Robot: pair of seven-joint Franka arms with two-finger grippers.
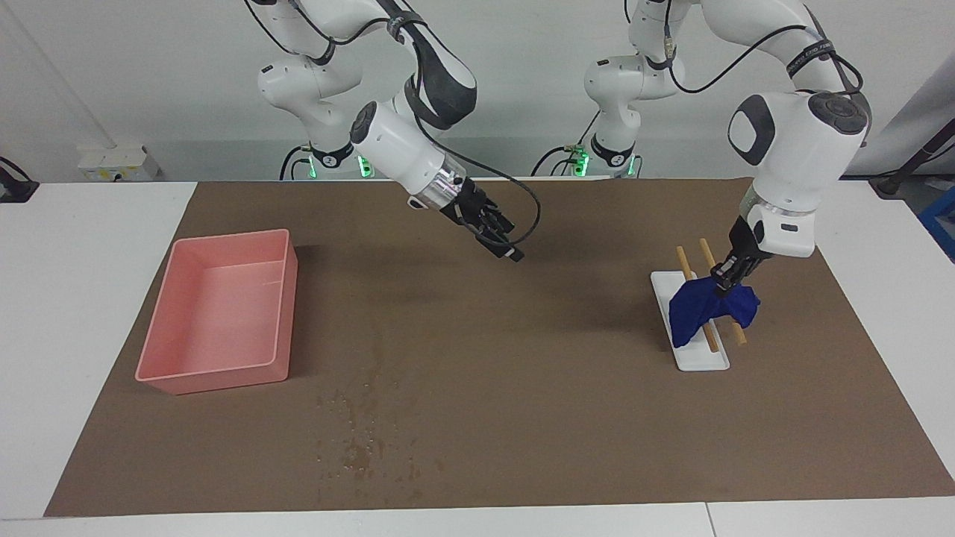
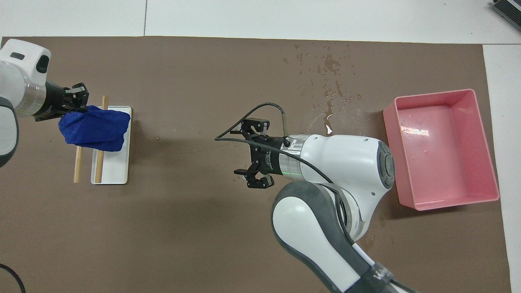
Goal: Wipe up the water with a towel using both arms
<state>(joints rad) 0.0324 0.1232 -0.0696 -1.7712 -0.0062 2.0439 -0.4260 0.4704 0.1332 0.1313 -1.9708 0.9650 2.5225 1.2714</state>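
Clamping towel (image 1: pixel 705 313): left gripper (image 1: pixel 725 283); right gripper (image 1: pixel 501 242) agape

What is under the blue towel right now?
The towel, pinched by the shut left gripper, hangs over a white plate and two wooden rods raised above it. It covers the rods' middles and part of the plate.

Two rods (image 1: pixel 709 302), one towel (image 1: pixel 701 312), one tray (image 1: pixel 216 313)

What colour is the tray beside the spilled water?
Pink, plain and unpatterned; the tray shows best in the overhead view.
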